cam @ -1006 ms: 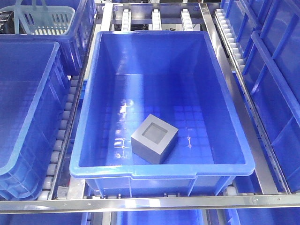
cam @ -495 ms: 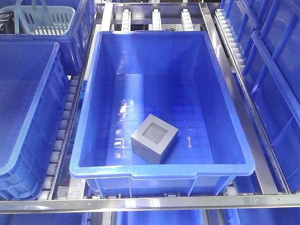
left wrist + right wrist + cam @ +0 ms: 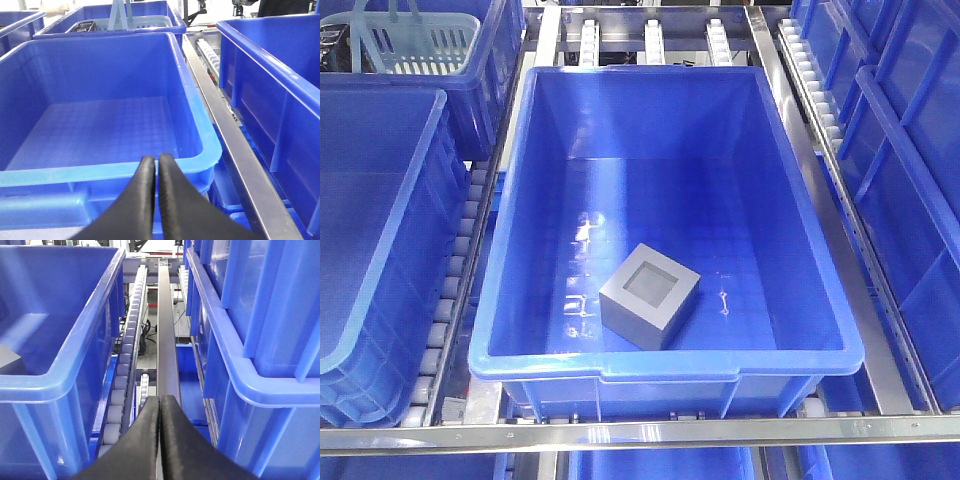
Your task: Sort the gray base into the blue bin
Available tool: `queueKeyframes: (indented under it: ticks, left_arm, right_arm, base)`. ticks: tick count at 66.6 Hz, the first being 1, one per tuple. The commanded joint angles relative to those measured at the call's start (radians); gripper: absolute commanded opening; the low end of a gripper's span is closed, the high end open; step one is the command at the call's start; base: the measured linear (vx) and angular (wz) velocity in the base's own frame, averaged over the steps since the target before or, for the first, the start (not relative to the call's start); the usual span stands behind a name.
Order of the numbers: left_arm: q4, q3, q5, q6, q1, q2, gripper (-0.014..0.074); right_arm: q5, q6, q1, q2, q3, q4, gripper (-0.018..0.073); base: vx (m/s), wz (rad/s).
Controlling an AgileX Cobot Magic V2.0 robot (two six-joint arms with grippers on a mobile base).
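Note:
The gray base (image 3: pixel 650 293), a small cube with a square recess facing up, lies on the floor of the blue bin (image 3: pixel 505 250), toward its near wall. No arm shows in the front view. In the left wrist view my left gripper (image 3: pixel 156 160) is shut with nothing between its fingers, in front of the near rim of another blue tote (image 3: pixel 100 172). In the right wrist view my right gripper (image 3: pixel 160 400) is shut and empty, over the metal rail (image 3: pixel 167 335) between two bins. A small gray corner at that view's left edge may be the base.
More blue totes flank the bin on the left (image 3: pixel 380 240) and right (image 3: pixel 910 170). A pale teal slotted basket (image 3: pixel 420 45) sits in the far-left tote. Roller tracks (image 3: pixel 455 270) and metal rails (image 3: pixel 840 260) run between the bins.

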State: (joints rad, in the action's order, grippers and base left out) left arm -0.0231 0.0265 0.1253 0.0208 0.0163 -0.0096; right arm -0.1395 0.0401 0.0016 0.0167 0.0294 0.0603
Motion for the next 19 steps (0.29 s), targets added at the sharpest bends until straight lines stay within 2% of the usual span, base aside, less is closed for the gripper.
queueKeyframes:
  ticks: [1,19]
  left_arm:
    - [0.001,0.029,-0.067,0.01,-0.001,-0.017,-0.0006]
    - [0.001,0.029,-0.067,0.01,-0.001,-0.017,-0.0006]
  right_arm:
    - [0.079,-0.007,0.002,0.01,0.017,0.007,-0.0009]
    - [0.079,-0.007,0.002,0.01,0.017,0.007,-0.0009]
  base:
    - [0.0,0.0]
    - [0.0,0.0]
